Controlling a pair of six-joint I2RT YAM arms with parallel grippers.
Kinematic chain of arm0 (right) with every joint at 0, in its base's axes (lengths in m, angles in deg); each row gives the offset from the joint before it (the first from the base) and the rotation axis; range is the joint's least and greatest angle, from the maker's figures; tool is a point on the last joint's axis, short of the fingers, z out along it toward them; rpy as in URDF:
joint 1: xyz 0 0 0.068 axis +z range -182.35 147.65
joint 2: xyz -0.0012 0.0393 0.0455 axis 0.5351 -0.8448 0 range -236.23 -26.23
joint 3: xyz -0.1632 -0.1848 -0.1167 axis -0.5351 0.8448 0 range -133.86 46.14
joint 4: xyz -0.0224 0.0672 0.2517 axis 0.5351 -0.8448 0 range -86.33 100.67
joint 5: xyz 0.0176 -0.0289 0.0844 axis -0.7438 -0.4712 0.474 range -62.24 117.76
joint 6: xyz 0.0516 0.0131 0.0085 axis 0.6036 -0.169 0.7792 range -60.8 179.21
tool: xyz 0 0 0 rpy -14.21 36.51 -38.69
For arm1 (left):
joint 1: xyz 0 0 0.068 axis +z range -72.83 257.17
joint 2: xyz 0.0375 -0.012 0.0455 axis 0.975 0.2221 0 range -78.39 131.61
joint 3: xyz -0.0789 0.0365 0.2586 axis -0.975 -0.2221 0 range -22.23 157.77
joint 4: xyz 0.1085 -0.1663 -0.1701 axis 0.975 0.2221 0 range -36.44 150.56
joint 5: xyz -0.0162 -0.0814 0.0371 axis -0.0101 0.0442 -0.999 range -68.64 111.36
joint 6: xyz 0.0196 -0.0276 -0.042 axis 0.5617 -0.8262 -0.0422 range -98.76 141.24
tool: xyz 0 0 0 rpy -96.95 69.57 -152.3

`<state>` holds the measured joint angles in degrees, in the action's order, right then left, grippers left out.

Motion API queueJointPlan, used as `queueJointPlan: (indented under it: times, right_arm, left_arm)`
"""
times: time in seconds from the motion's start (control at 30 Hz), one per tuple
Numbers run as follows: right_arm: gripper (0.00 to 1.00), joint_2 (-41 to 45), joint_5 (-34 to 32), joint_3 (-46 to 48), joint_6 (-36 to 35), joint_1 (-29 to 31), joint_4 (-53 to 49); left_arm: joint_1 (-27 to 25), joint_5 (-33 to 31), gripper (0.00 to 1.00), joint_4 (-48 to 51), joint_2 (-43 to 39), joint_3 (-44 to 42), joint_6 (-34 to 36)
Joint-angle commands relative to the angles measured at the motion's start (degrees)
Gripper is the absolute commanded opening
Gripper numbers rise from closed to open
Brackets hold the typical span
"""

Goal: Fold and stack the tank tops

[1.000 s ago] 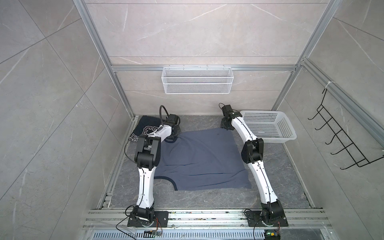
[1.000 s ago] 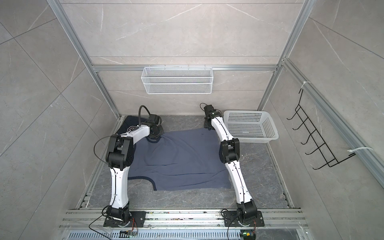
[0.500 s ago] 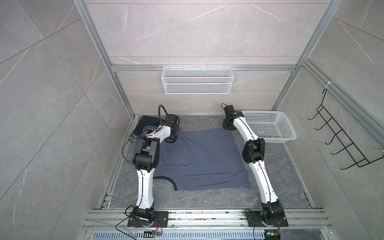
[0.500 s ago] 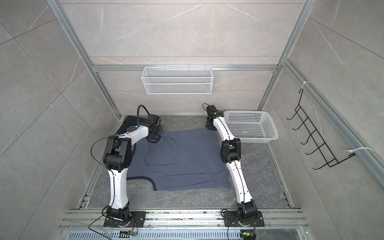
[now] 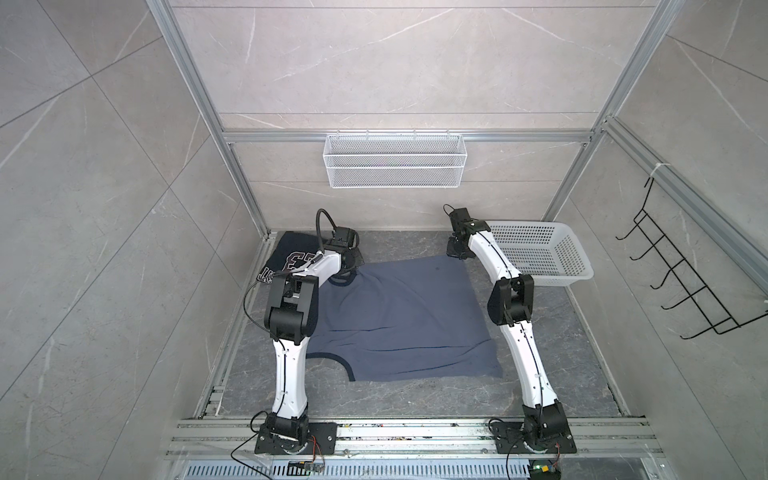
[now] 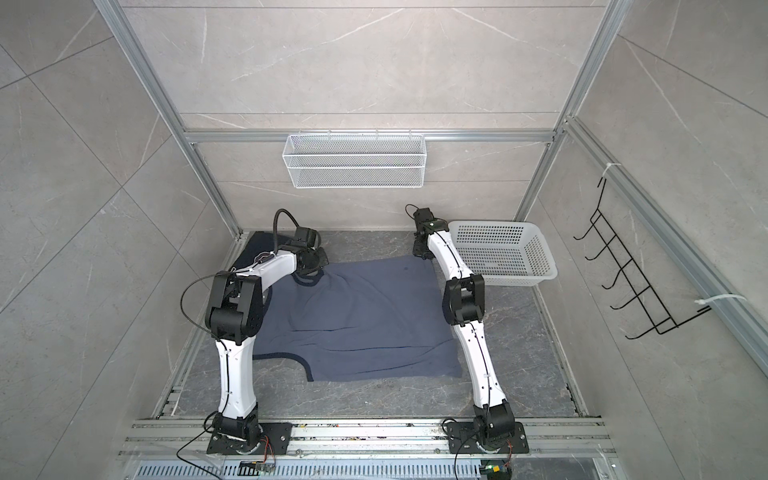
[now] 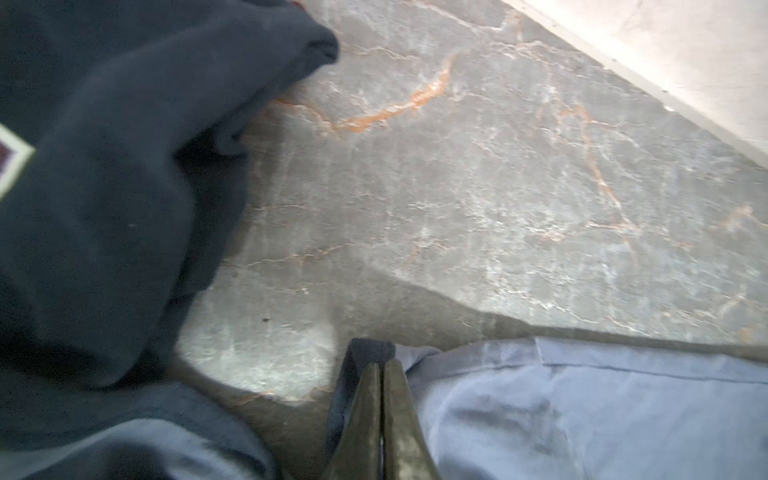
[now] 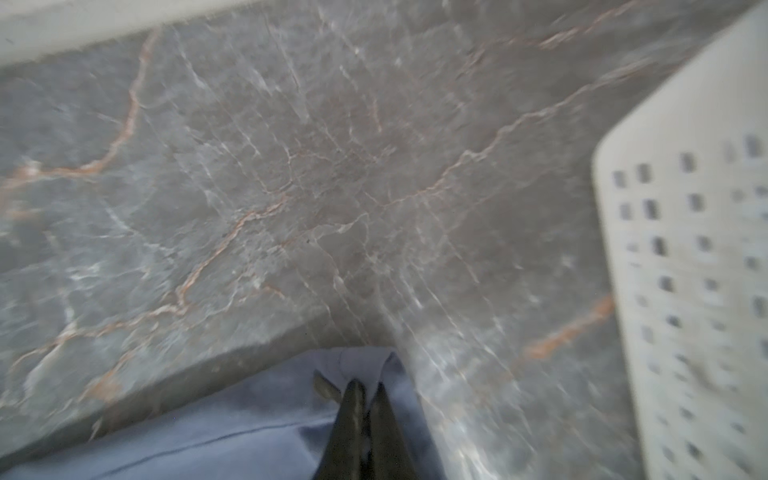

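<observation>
The slate-blue tank top point(image 5: 399, 320) point(image 6: 357, 320) lies spread flat on the grey floor in both top views. My left gripper point(image 7: 381, 365) is shut on the dark trim at its far left corner point(image 5: 349, 268). My right gripper point(image 8: 368, 386) is shut on a pinch of cloth at its far right corner point(image 5: 457, 253). The dark navy tank top point(image 5: 291, 255) point(image 7: 104, 208) with the large print lies bunched in the back left corner, beside the left gripper and partly hidden by that arm.
A white perforated basket point(image 5: 540, 257) point(image 8: 685, 249) stands at the back right, close to the right gripper. A wire shelf point(image 5: 395, 166) hangs on the back wall and a black hook rack point(image 5: 685, 282) on the right wall. Metal rails edge the floor.
The right gripper has closed onto the far right corner of the slate-blue top. The left gripper has stayed shut on the far left corner; its elbow shifted slightly left.
</observation>
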<state>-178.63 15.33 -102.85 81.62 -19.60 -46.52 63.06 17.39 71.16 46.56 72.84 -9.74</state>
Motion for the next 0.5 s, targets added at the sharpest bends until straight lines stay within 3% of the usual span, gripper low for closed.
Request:
queueJointPlan:
  times: [0.0,0.27,0.47]
  right_arm:
    - [0.07,10.0,-1.7,8.1,-0.5,-0.4,4.8]
    - [0.06,24.3,-0.1,32.4,1.4,-2.6,18.9]
    - [0.05,28.4,5.1,39.6,3.1,-6.0,24.0]
  left_arm:
    - [0.2,2.3,0.0,-1.4,-3.4,2.1,1.4]
    - [-0.8,4.9,0.0,-6.4,-5.3,-0.4,1.8]
    - [-2.7,5.3,0.0,-7.3,-5.4,1.2,5.3]
